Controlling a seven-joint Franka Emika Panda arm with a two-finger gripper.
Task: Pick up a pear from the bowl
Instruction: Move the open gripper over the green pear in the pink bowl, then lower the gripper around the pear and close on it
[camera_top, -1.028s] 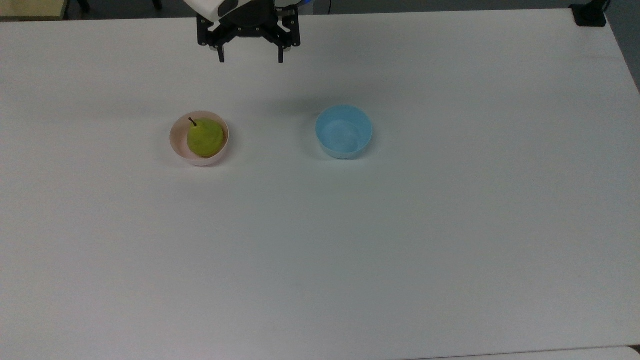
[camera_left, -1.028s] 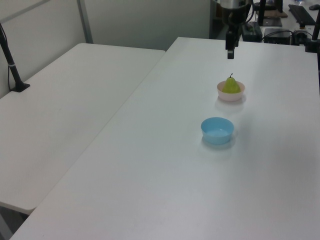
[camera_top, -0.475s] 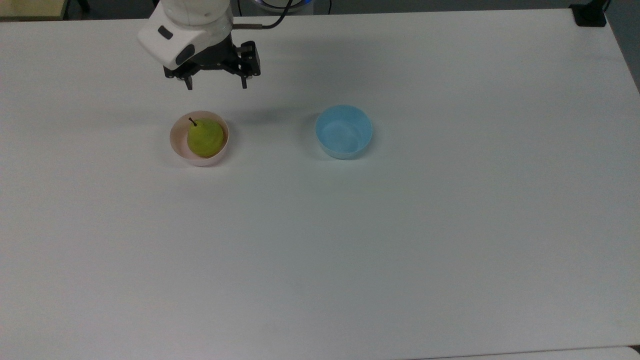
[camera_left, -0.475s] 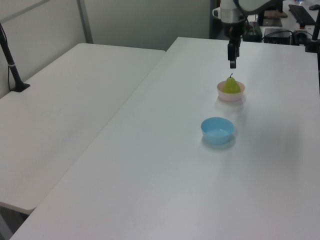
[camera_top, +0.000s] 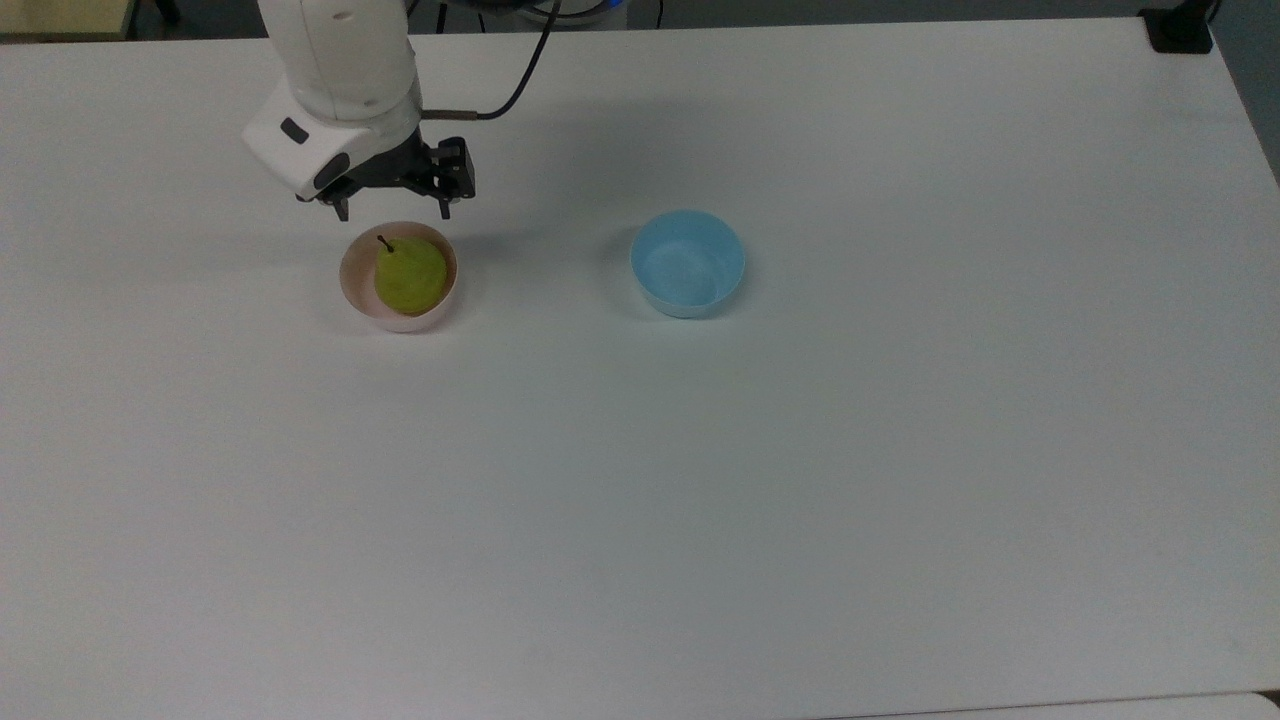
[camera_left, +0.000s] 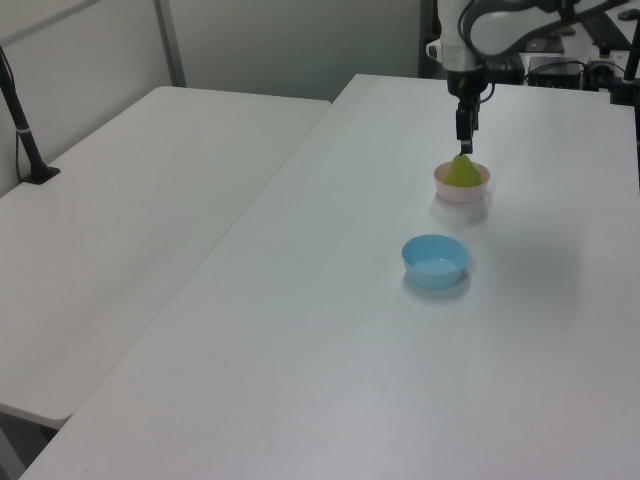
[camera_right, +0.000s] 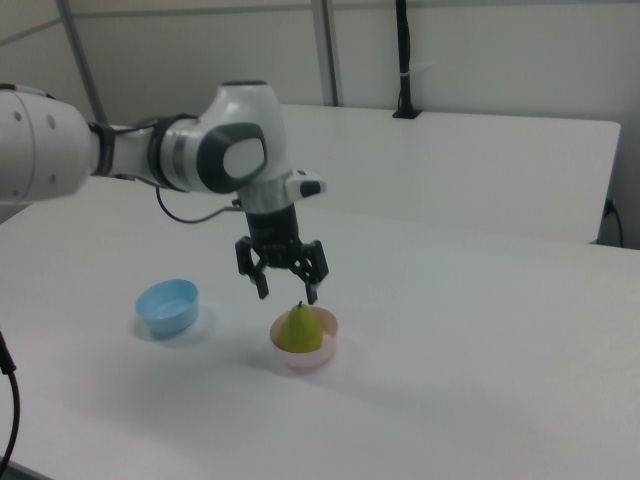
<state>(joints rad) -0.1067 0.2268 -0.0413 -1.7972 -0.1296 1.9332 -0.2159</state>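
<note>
One pear (camera_top: 410, 275) was seen standing upright in the pink bowl (camera_top: 352, 285), stem up. The gripper (camera_right: 286, 293) was held just above it with the jaws spread wide and nothing between them. The pear was judged light, firm and smooth-skinned, likely to slip at its narrow neck; a hold across the broad lower body, above the bowl's rim, was thought safest. The light bowl might be lifted or shifted along with it. Two bowls were counted: one pink, one blue bowl (camera_top: 688, 263), on one table (camera_top: 800, 480).
</note>
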